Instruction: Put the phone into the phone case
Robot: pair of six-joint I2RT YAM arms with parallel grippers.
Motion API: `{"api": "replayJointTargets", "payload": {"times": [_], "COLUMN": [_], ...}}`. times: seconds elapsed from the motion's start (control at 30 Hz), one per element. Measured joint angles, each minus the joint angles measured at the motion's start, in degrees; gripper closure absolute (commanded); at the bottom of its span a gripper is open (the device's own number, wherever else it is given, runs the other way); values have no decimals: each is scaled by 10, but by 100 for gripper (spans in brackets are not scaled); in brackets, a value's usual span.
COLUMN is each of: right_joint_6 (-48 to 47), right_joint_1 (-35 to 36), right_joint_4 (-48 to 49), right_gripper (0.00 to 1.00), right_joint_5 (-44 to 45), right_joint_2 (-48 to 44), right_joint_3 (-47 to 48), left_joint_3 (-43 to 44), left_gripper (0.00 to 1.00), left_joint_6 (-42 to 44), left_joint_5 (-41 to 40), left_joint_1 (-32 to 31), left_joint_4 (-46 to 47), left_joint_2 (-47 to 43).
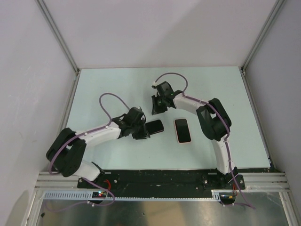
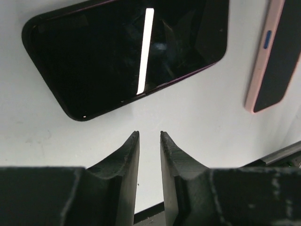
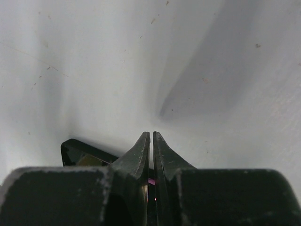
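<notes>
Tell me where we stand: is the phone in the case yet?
Not yet; nothing looks done. The black phone lies flat on the table, apart from the pink case beside it. In hand: the left gripper sits just short of the phone, fingers slightly apart and empty; the right gripper is shut, holding nothing. Left: grasp the phone, carry it over and seat it in the case.

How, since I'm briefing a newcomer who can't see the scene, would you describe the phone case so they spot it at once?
On the pale table, two dark slabs lie side by side between the arms. The phone case is the right-hand one, next to the right arm. Its pink rim sets it apart from the all-dark phone lying to its left.
</notes>
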Motion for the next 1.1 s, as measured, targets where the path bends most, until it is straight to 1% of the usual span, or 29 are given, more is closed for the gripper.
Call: {"api": "replayJointTargets", "payload": {"times": [0.23, 0.37, 0.47, 0.57, 0.7, 0.87, 1.0, 1.1], "right_joint_6": [-21, -30, -29, -25, -4, 36, 64, 79], "right_joint_1": [2, 1, 1, 0, -2, 3, 20, 31], "right_joint_4": [-28, -43, -33, -8, 45, 98, 115, 117], "right_gripper": [91, 92, 92, 93, 93, 92, 93, 93], "right_joint_5": [-16, -23, -39, -47, -40, -9, 26, 38], "right_joint_2": [8, 8, 2, -22, -70, -144, -188, -208], "right_joint_3": [0, -4, -23, -66, -148, -254, -310, -334], "left_joint_3": [0, 2, 2, -1, -5, -7, -5, 3], "left_gripper": [74, 75, 76, 76, 76, 75, 75, 75], "left_joint_6": [-23, -29, -29, -28, -26, -11, 0, 9], "left_joint_5": [0, 4, 4, 14, 42, 64, 65, 55], "left_joint_1": [-4, 0, 11, 29, 50, 76, 97, 107], "left_joint_4": [28, 45, 55, 55, 52, 35, 18, 9], "left_joint_2": [71, 83, 86, 85, 84, 82, 80, 81]}}
